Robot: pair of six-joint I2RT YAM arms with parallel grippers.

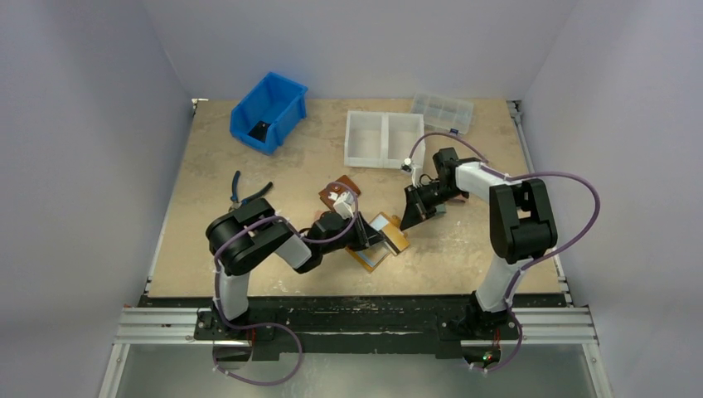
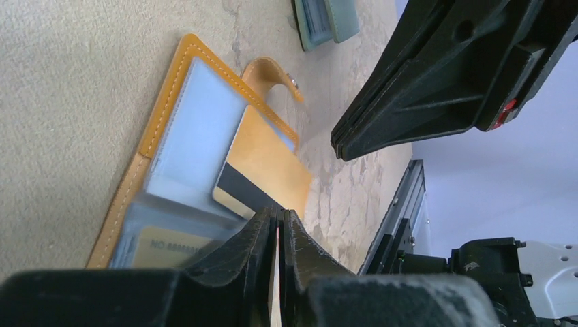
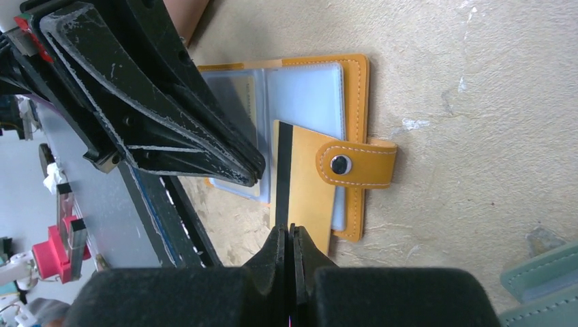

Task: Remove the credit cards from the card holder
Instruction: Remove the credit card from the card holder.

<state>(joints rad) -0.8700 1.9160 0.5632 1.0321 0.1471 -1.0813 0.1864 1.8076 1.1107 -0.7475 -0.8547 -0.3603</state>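
Card holder (image 3: 354,88) lies open and flat on the tabletop (image 1: 464,249), near the middle and between the two hands, clear sleeves (image 2: 198,129) facing up. Lying open like this puts the pocket mouths within reach. One orange card (image 3: 303,197) with a black stripe is partly out of its pocket. Its free end sticks past the cover's edge, and the snap tab (image 3: 358,163) curls up beside it. A second card (image 2: 163,242) sits fully inside a sleeve, so the job looks barely begun. Left hand (image 2: 276,218): fingers drawn nearly together, tips down at the corner of the orange card. A pale sliver shows in the slit between them, but I cannot tell whether it is a card edge or just light. My guess is a pinch on that corner, ready to draw the card out. Right hand (image 3: 290,235): closed tight and holding nothing, tips pointed down just beside the card's free end. I cannot tell whether it touches; it may be there to steady the holder. Left arm is folded low, forearm reaching right toward the centre. Right arm stands tall at the shoulder, with the forearm swung inward and the wrist tipped down at the holder.
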